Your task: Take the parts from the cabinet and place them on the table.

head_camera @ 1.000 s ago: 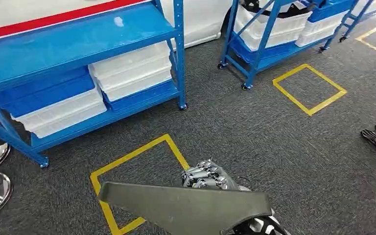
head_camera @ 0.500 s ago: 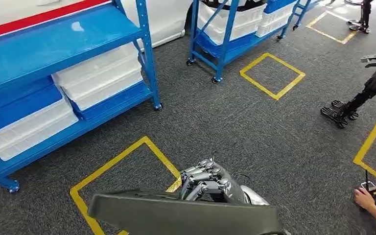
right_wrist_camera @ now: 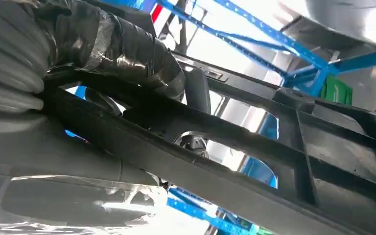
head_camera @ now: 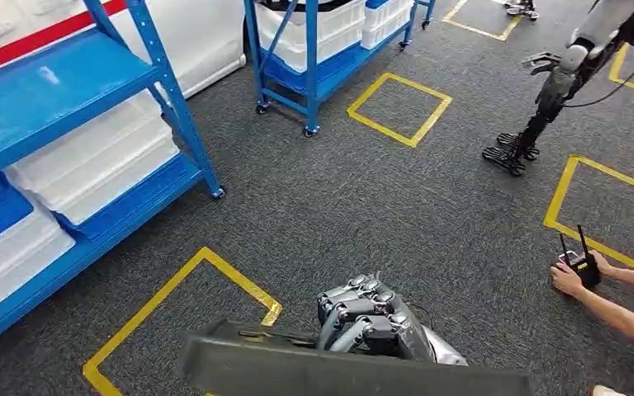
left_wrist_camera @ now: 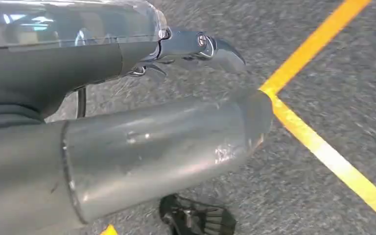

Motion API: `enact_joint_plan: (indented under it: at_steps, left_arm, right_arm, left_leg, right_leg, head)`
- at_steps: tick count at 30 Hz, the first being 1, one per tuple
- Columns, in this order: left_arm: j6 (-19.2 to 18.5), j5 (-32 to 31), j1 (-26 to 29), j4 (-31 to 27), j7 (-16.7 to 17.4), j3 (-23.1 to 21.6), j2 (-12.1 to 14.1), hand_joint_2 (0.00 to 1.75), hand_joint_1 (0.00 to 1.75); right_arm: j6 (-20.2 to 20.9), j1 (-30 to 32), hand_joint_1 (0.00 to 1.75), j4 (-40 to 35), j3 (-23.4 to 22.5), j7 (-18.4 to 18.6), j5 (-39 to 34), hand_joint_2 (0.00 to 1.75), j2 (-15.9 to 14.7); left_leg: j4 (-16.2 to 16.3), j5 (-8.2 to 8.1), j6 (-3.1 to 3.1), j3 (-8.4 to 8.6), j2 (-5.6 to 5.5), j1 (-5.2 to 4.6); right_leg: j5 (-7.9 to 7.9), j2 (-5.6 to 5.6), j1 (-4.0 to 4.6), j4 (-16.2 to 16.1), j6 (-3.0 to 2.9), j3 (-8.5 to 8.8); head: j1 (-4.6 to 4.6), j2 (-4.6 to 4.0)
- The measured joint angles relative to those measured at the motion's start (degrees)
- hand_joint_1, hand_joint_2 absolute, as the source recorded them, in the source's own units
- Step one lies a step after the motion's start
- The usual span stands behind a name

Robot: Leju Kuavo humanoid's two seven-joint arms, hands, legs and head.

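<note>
Head view: white bins stacked on blue shelving.

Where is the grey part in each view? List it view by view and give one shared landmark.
Head: the grey part lies at bottom centre, gripped by the right robot hand.
Right wrist: its dark ribs cross the picture diagonally, close to the camera.
Left wrist: cannot make it out.
Landmark: the blue shelf, in the head and right wrist views.
</note>
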Motion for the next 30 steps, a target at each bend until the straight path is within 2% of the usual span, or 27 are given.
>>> enact_joint_plan:
  at_steps: [1,2,4,5,6,7,8,9,11,12,13,14,15,16,17,18,21,22,23,24,25,26,27,28,29,30]
  left_arm:
    - [0.22,0.15,0.03,0.00,0.02,0.00,0.00,0.00,0.00]
    - [0.42,0.24,0.01,0.00,0.04,0.00,0.00,0.00,0.00]
    - [0.53,0.59,0.03,0.00,0.02,0.00,-0.09,0.00,0.00]
    - [0.50,0.85,-0.07,0.00,-0.13,0.02,-0.13,0.00,0.00]
    - [0.48,0.92,-0.26,0.00,-0.33,0.02,-0.21,0.00,0.00]
    - [0.37,0.74,-0.38,0.00,-0.35,0.02,-0.50,0.00,0.00]
    - [0.40,0.63,-0.37,0.00,-0.43,0.02,-0.50,0.00,0.00]
    - [0.44,0.63,-0.19,0.00,-0.48,0.02,-0.61,0.00,0.00]
    - [0.48,0.65,0.17,0.00,-0.48,0.02,-0.74,0.00,0.00]
    - [0.48,0.66,0.20,0.00,-0.48,0.02,-0.77,0.00,0.00]
    - [0.48,0.65,0.16,0.00,-0.48,0.02,-0.79,0.00,0.00]
    - [0.48,0.65,0.09,0.00,-0.48,0.02,-0.85,0.00,0.00]
    - [0.48,0.66,0.02,0.00,-0.48,0.02,-0.92,0.00,0.00]
    - [0.48,0.66,-0.02,0.00,-0.48,0.02,-0.94,0.00,0.00]
    - [0.51,0.68,-0.01,0.00,-0.48,0.02,-0.90,0.00,0.00]
    - [0.55,0.72,-0.06,0.00,-0.50,0.02,-0.94,0.00,0.00]
    - [0.42,1.88,-0.58,0.00,-1.36,0.02,-0.96,0.00,0.00]
    - [0.35,1.97,-0.81,0.00,-1.57,0.04,-1.01,0.00,0.00]
    - [0.20,2.25,-0.90,0.00,-1.71,0.06,-1.03,0.00,0.00]
    - [0.20,2.60,-0.93,0.00,-1.71,0.13,-1.12,0.00,0.00]
    - [0.26,3.08,-0.80,0.00,-1.64,0.35,-1.16,0.00,0.00]
    - [0.46,3.52,-0.68,0.00,-1.40,0.70,-1.16,0.00,0.00]
    - [0.72,3.76,-0.58,0.00,-1.09,0.94,-1.18,0.00,0.00]
    - [1.16,4.00,-0.52,0.00,-1.01,1.16,-1.22,0.00,0.00]
    - [1.40,4.22,-0.57,0.00,-1.01,1.35,-1.25,0.00,0.00]
    - [1.62,4.31,-0.64,0.00,-1.03,1.57,-1.25,0.00,0.00]
  right_arm:
    - [0.11,0.03,1.68,-0.15,0.00,-0.13,-0.17,1.75,-0.07]
    - [0.31,0.04,1.68,-0.18,-0.02,-0.22,-0.31,1.75,-0.11]
    - [0.53,0.29,1.68,-0.31,-0.04,-0.31,-0.48,1.75,-0.15]
    - [0.83,0.62,1.68,-0.46,-0.15,-0.44,-0.72,1.75,-0.22]
    - [1.05,0.76,1.68,-0.61,-0.20,-0.57,-0.94,1.75,-0.26]
    - [1.45,0.95,1.68,-0.74,-0.28,-0.66,-1.18,1.75,-0.33]
    - [2.14,0.97,1.68,-0.96,-0.56,-0.96,-1.53,1.75,-0.39]
    - [2.88,1.00,1.68,-0.96,-0.85,-1.25,-1.86,1.75,-0.42]
    - [3.54,1.50,1.68,-0.94,-1.14,-1.42,-2.19,1.75,-0.46]
    - [3.70,1.77,1.68,-0.92,-1.29,-1.40,-2.25,1.75,-0.48]
    - [3.83,1.95,1.68,-0.90,-1.40,-1.40,-2.32,1.75,-0.52]
    - [3.83,2.04,1.68,-0.90,-1.46,-1.42,-2.32,1.75,-0.55]
    - [3.83,2.07,1.68,-0.90,-1.59,-1.42,-2.34,1.75,-0.55]
    - [3.83,2.07,1.68,-0.90,-1.66,-1.44,-2.34,1.75,-0.55]
    - [3.98,2.02,1.68,-0.87,-1.73,-1.44,-2.34,1.75,-0.55]
    - [4.37,2.14,1.68,-0.88,-1.77,-1.42,-2.38,1.75,-0.55]
    - [5.88,2.34,1.68,-0.63,-2.19,-1.33,-2.54,1.75,-0.55]
    - [6.04,2.37,1.68,-0.57,-2.23,-1.29,-2.54,1.75,-0.55]
    - [6.21,2.25,1.68,-0.50,-2.25,-1.29,-2.58,1.75,-0.55]
    - [6.51,2.06,1.68,-0.35,-2.25,-1.27,-2.58,1.75,-0.50]
    - [6.73,2.05,1.68,-0.22,-2.25,-1.25,-2.56,1.75,-0.41]
    - [6.91,2.05,1.68,-0.02,-2.25,-1.12,-2.51,1.75,-0.35]
    - [6.91,2.05,1.68,0.15,-2.25,-0.90,-2.47,1.75,-0.24]
    - [6.89,2.05,1.68,0.37,-2.25,-0.61,-2.34,1.75,-0.09]
    - [6.84,2.04,1.68,0.52,-2.25,-0.42,-2.30,1.75,0.06]
    - [6.80,2.00,1.68,0.61,-2.25,-0.26,-2.17,1.75,0.26]
  left_leg:
    - [-4.75,2.33,0.21,1.96,-1.98,0.10]
    - [-6.56,1.69,0.52,2.55,-5.04,0.13]
    - [-7.20,1.62,0.67,2.77,-4.11,-0.14]
    - [-7.19,1.66,1.09,2.95,-3.56,-0.29]
    - [-7.71,2.04,1.57,3.13,-2.88,-0.04]
    - [-8.30,2.51,1.98,3.42,-1.89,0.37]
    - [-8.57,2.53,2.52,3.60,-1.32,0.31]
    - [-8.57,2.51,2.61,3.62,-0.33,0.17]
    - [-8.54,2.32,2.61,3.61,1.41,0.08]
    - [-8.53,2.24,2.51,3.62,2.24,0.09]
    - [-8.52,2.12,2.37,3.73,2.99,0.11]
    - [-8.52,1.91,2.20,3.94,3.74,0.15]
    - [-8.52,1.67,1.94,4.29,4.41,0.20]
    - [-8.50,1.37,1.59,4.73,5.02,0.25]
    - [-8.47,1.08,1.14,4.95,5.47,-0.07]
    - [-8.27,0.81,0.71,5.01,5.89,-0.29]
    - [-8.73,0.60,-0.20,5.73,7.54,-0.18]
    - [-8.47,-0.01,-0.70,5.58,6.57,0.21]
    - [-6.84,-1.29,-0.64,5.16,3.99,0.29]
    - [-3.32,-3.45,-0.56,3.58,2.31,0.29]
    - [1.36,-5.64,-0.50,1.30,1.38,0.18]
    - [6.55,-7.51,-0.47,-1.48,0.92,0.10]
    - [9.81,-7.99,-0.35,-3.44,0.86,0.03]
    - [10.01,-6.86,-0.08,-4.08,0.79,-0.03]
    - [7.58,-4.55,0.26,-3.41,0.71,-0.09]
    - [3.18,-1.58,0.68,-1.78,0.34,-0.19]
  right_leg:
    - [-0.10,0.66,-0.08,0.19,0.16,-0.05]
    - [-0.24,1.30,0.10,0.58,0.53,-0.36]
    - [-0.01,2.69,-0.35,0.66,1.35,-0.98]
    - [0.23,3.39,-0.53,0.39,1.89,-1.06]
    - [0.47,4.07,-0.26,0.20,2.33,-1.25]
    - [0.17,2.21,-0.37,0.90,2.26,-1.26]
    - [-1.41,-1.35,-0.01,2.74,2.63,-2.11]
    - [-4.04,-3.21,-0.17,6.84,3.05,-4.19]
    - [-7.99,-4.04,-0.64,15.80,3.58,-8.64]
    - [-8.25,-4.13,-0.87,18.01,3.81,-9.77]
    - [-7.21,-4.31,-1.11,17.38,3.99,-9.45]
    - [-5.10,-4.59,-1.33,14.12,4.11,-7.69]
    - [-2.58,-5.28,-1.47,8.91,4.18,-4.70]
    - [-0.43,-6.85,-1.47,3.41,4.16,-1.48]
    - [-1.25,-9.49,-0.90,0.82,3.86,-0.16]
    - [-0.85,-8.40,-0.76,0.57,3.01,-0.27]
    - [-1.08,-6.62,-0.40,0.66,1.85,-0.64]
    - [-0.80,-5.97,-0.85,0.22,1.24,-0.31]
    - [-0.80,-5.57,-0.78,0.13,0.87,-0.22]
    - [-0.81,-5.15,-0.70,0.13,0.50,-0.21]
    - [-0.88,-4.54,-0.58,0.13,0.26,-0.20]
    - [-0.90,-3.71,-0.37,0.15,0.11,-0.19]
    - [-0.93,-2.87,-0.14,0.20,0.06,-0.17]
    - [-0.94,-2.02,0.07,0.28,0.04,-0.08]
    - [-0.99,-1.23,0.24,0.32,-0.03,0.04]
    - [-1.03,-0.47,0.41,0.40,-0.08,0.26]
  head:
    - [0.00,0.02]
    - [0.02,0.02]
    - [0.02,0.00]
    - [-0.02,0.02]
    - [0.02,0.02]
    - [0.00,0.02]
    - [0.09,0.00]
    - [0.06,0.02]
    - [0.07,0.02]
    - [0.04,0.02]
    - [0.07,0.02]
    - [0.07,0.02]
    - [0.04,0.02]
    - [0.07,0.02]
    - [0.07,0.02]
    - [0.02,0.02]
    - [0.04,0.02]
    - [0.02,0.02]
    - [0.04,0.02]
    - [0.02,0.00]
    - [0.04,0.02]
    - [0.04,0.02]
    - [0.04,0.02]
    - [0.04,0.00]
    - [0.04,0.02]
    - [0.04,0.02]
